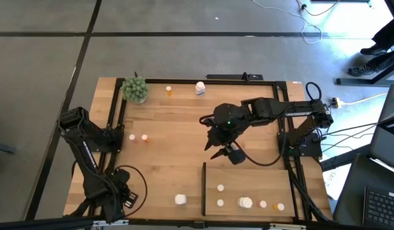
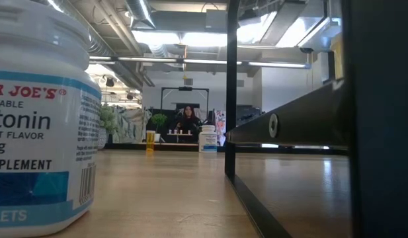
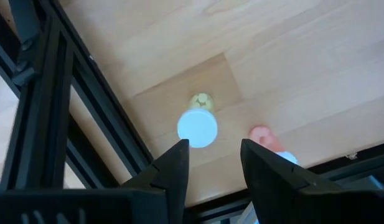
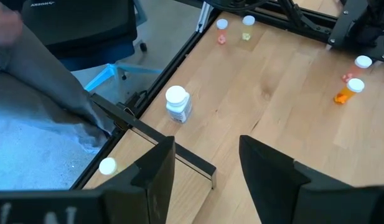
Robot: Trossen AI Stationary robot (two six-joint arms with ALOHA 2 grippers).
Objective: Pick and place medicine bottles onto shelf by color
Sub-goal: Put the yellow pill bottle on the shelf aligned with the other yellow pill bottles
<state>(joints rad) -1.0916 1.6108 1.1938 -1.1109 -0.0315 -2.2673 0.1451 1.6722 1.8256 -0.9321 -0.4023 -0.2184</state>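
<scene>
Five bottles already stand on the shelf (image 1: 248,182), the pale panel at the tabletop's (image 1: 177,147) near right with a black strip along its left edge: a small white-capped one (image 1: 220,188) near the strip, another (image 1: 220,203) below it, a chunkier white bottle (image 1: 246,202), and two with orange showing (image 1: 263,204) (image 1: 280,206) toward the right end. The rest remain loose: a chunky white bottle (image 1: 180,200) just left of the strip, a pink-red and an orange one (image 1: 132,137) (image 1: 144,137) near the left frame, an orange bottle (image 1: 168,91) and a larger white one (image 1: 200,87) along the far edge beside the green spiky plant ball (image 1: 135,89). The right gripper (image 1: 217,149) hovers over the middle of the tabletop, just above the shelf's far left corner; its jaws stand apart with nothing between them in the right wrist view. The left gripper (image 3: 213,162) waits at the left side, jaws likewise parted and empty, looking down at a white cap (image 3: 197,127) and a pinkish-orange one (image 3: 261,134). I judge the work to be between placements, the right arm free for another pick. The next move calls for choosing a loose bottle, likely the chunky white one nearest the strip, descending with jaws straddling it, then setting it among the whites on the shelf.
</scene>
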